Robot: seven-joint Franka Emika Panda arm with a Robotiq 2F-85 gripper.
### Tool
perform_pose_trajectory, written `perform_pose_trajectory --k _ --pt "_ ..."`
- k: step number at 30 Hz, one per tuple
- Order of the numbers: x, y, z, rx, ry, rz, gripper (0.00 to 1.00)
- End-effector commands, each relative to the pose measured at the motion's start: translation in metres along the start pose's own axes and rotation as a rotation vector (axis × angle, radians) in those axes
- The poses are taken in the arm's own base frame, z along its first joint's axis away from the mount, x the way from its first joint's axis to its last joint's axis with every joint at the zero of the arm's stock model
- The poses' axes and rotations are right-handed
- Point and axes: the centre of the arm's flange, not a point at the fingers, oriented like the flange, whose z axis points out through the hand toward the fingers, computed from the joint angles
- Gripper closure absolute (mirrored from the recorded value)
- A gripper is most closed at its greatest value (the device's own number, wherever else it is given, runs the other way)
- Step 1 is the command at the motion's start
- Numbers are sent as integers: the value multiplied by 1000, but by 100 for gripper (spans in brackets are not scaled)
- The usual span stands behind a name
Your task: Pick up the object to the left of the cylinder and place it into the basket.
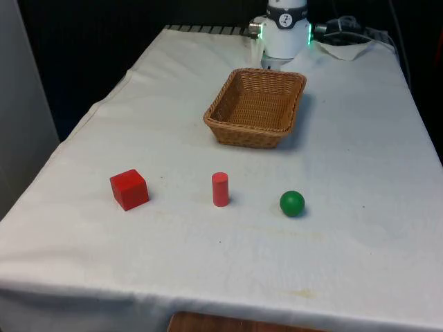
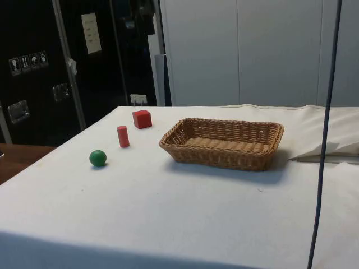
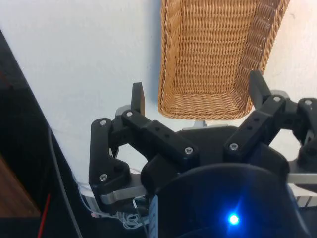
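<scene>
Gripper (image 3: 195,96) high above the wicker basket (image 1: 220,102), fingers spread wide and holding nothing.

White cloth-covered table (image 1: 360,138) bearing everything; basket standing empty, seen from overhead in the wrist view with its near short wall between the two black fingertips (image 3: 137,97). Red cube (image 1: 129,189) well in front of the basket toward the front view's left, resting on the cloth. Red cylinder (image 1: 220,189) upright just beside the cube, between it and the green ball (image 1: 292,203), all three in a row apart from the basket.
</scene>
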Motion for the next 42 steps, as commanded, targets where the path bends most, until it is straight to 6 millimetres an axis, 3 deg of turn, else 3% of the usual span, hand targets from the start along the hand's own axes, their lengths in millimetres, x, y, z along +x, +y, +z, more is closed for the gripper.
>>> perform_pose_trajectory --k 1,10,42 --pt "2 -1 0 -3 2 0 0" --pt "20 -15 14 -43 27 -2 0" --pt "60 -36 65 -80 93 -2 0"
